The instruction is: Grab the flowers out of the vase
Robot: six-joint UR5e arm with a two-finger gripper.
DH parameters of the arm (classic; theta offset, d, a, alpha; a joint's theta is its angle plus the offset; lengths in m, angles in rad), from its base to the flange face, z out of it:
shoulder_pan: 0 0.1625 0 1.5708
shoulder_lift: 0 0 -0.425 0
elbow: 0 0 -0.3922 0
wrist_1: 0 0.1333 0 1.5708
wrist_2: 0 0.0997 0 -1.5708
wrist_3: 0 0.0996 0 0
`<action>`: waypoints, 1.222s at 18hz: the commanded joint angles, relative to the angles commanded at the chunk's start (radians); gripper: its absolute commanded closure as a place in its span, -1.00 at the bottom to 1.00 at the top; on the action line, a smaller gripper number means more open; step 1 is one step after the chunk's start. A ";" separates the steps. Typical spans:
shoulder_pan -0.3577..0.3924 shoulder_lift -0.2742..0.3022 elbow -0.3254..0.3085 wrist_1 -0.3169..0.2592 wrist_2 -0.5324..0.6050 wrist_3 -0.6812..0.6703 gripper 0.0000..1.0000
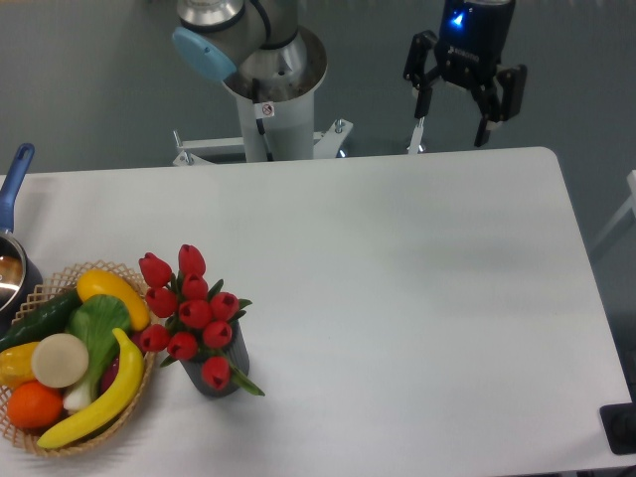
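Red flowers (191, 310) standing in vase (221, 370) near worktop's (417, 298) front-left corner, just beside basket (48, 298); gripper (453, 111) spread wide and holding nothing, hanging beyond far edge, well apart from flowers, toward right.
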 joint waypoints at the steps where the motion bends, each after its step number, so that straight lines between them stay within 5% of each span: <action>1: 0.000 0.000 -0.002 0.000 -0.005 -0.017 -1.00; 17: -0.005 0.029 -0.083 0.043 -0.112 -0.146 -1.00; 22: -0.011 0.046 -0.156 0.161 -0.206 -0.259 -1.00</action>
